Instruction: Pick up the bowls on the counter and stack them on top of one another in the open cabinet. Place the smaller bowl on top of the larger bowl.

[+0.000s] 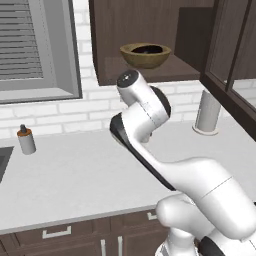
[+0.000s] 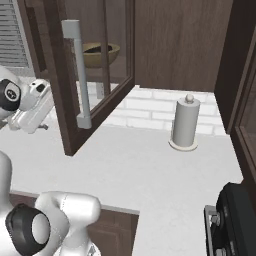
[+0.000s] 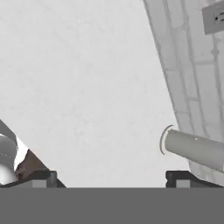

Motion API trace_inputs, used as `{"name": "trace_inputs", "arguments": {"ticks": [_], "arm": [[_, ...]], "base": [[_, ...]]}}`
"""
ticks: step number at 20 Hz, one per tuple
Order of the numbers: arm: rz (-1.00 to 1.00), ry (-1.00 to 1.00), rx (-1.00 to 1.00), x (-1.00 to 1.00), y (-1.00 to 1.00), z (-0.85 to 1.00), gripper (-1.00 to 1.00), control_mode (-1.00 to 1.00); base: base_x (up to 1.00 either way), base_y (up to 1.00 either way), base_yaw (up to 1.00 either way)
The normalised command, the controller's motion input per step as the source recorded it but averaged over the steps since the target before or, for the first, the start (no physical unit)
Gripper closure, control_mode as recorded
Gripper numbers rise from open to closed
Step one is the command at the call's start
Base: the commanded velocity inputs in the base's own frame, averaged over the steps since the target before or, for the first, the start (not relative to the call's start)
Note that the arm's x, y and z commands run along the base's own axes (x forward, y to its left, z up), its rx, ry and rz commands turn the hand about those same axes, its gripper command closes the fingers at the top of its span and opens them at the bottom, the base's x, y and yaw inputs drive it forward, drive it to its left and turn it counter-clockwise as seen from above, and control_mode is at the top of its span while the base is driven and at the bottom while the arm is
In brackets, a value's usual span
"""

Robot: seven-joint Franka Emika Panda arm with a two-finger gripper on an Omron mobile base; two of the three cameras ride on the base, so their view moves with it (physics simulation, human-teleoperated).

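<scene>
The wide tan wooden bowl (image 1: 145, 59) stands on the shelf floor of the open cabinet (image 1: 150, 76). The small glossy black bowl (image 1: 150, 49) sits inside it, showing as a dark round shape within the thick rim. In the right base view the wooden bowl (image 2: 101, 54) shows through a glass door. My gripper (image 3: 111, 177) hangs over the light counter (image 3: 87, 87), open, its two dark fingertips (image 3: 43, 177) far apart with nothing between them. It is well below the cabinet and apart from both bowls.
A paper towel roll (image 1: 206, 112) stands upright on the counter (image 1: 75, 170) by the brick wall. A small bottle (image 1: 26, 140) stands at the far left near the sink edge. A swung-out glass cabinet door with a silver handle (image 2: 75, 75) hangs over the counter. A black countertop appliance sits at the right.
</scene>
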Motion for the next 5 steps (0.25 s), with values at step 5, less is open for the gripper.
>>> {"name": "trace_inputs", "arguments": {"ticks": [5], "arm": [[0.01, 0.16, 0.0, -0.2, 0.0, -0.52, -1.0, -1.0]], "base": [[0.0, 0.0, 0.0]]}}
